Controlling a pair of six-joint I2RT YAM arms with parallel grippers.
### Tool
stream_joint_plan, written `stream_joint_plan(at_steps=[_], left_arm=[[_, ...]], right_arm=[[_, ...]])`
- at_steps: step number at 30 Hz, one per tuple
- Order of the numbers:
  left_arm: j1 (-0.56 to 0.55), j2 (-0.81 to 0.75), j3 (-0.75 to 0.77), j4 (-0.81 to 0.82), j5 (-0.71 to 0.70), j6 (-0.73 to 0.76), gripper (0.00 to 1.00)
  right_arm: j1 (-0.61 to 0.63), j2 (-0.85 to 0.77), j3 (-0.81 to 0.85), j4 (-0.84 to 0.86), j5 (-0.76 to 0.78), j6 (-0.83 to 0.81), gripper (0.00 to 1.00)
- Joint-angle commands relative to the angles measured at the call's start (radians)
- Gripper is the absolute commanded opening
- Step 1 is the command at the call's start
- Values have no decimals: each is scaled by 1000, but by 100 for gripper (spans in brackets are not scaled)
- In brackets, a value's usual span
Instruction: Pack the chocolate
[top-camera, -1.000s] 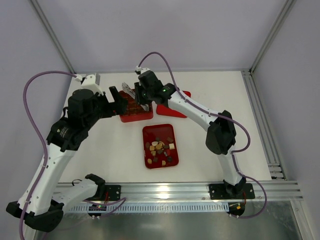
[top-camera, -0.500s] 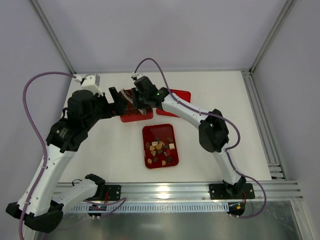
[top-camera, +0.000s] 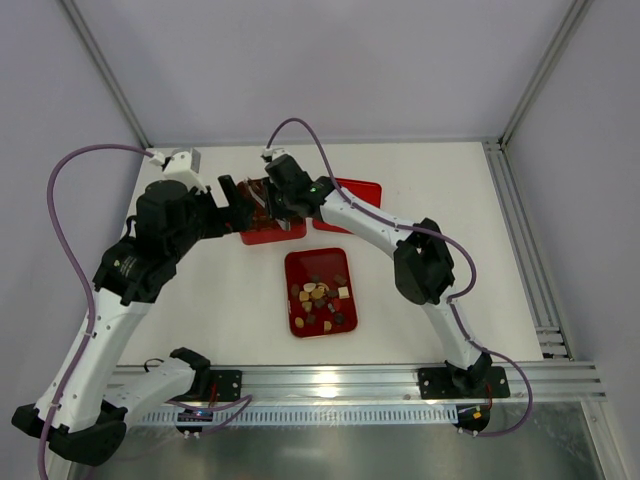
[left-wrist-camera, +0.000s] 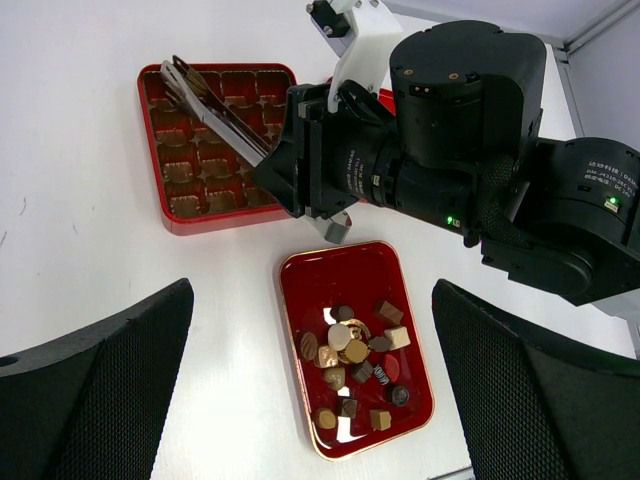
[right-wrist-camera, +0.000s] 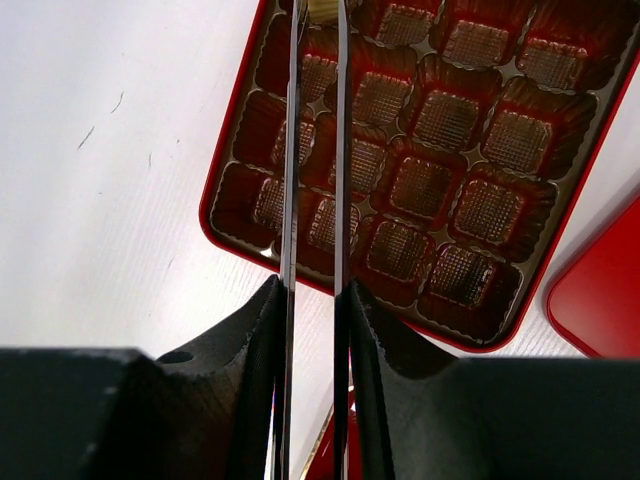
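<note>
White table (top-camera: 200, 300) holds everything. The right gripper (right-wrist-camera: 313, 310) squeezes thin metal tongs (left-wrist-camera: 215, 105) over the red box (left-wrist-camera: 210, 220). The tips are nearly together, but I cannot tell if they pinch anything. The chocolate (left-wrist-camera: 340, 337) sits in the red tray (left-wrist-camera: 330, 285). The box cups look empty, so I think most of the packing is left.

The tongs (right-wrist-camera: 290, 150) run off the right wrist view's top edge, cropping a pale piece (right-wrist-camera: 322, 10) between them.
</note>
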Motion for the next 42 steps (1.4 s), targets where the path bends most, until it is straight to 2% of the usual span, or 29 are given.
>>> stream_joint_plan(at_steps=[1,5,15,24,28,33,42], left_arm=[[6,-14,-3,9,-14,1,100],[6,-14,-5,9,-16,0,100],[6,-12,-5,10,-19,3,100],[6,-9,-5,24,-19,0,100],[6,-1,-11,35,-16,0,100],[6,6,-35,56,-10,-5,100],[6,29,-80,104,15,-19,100]], right_arm=[[4,-4,62,36,22,-14,33],[4,-1,71,32,17,-18,37],[7,-17,82,22,17,-23,37],[7,-165,8,8,49,-38,37],[7,-274,-99,13,66,-31,37],[7,-444,-313,3,68,-6,37],[18,-817,-703,-136,6,38,37]])
